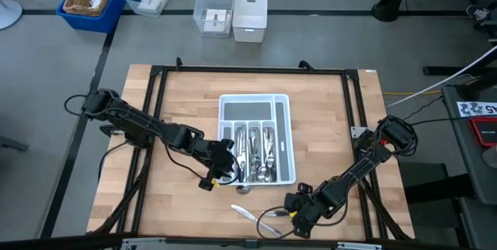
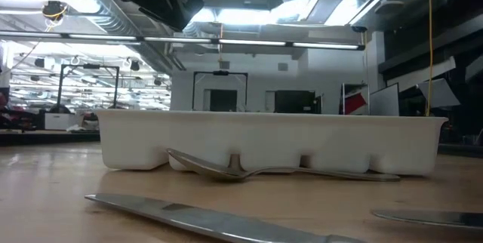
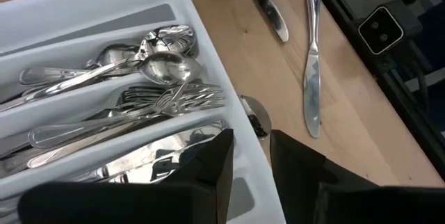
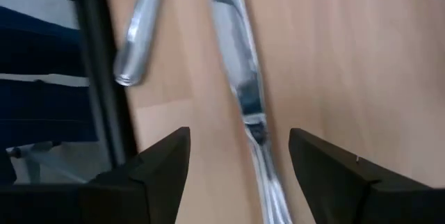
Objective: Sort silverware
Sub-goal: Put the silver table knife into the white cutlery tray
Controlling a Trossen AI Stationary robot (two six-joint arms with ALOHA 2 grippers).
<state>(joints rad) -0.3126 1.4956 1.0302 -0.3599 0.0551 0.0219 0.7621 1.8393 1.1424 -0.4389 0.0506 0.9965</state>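
The right tool (image 4: 236,158), fingers spread, is straddling a knife (image 4: 240,92) lying lengthwise between them near the tabletop's front edge.

Bright, even light falls from long ceiling strips (image 2: 249,44) overhead, and the pale wooden bench (image 1: 186,102) shows only faint, soft shadows under the arms. Glare flashes off the silverware (image 3: 139,106) packed in the white tray (image 3: 90,15), with hard white highlights on spoon bowls and fork tines. At bench level the nearest knife (image 2: 219,220) is fairly sharp. The knife (image 4: 240,92) between the right pincer's fingers is blurred.
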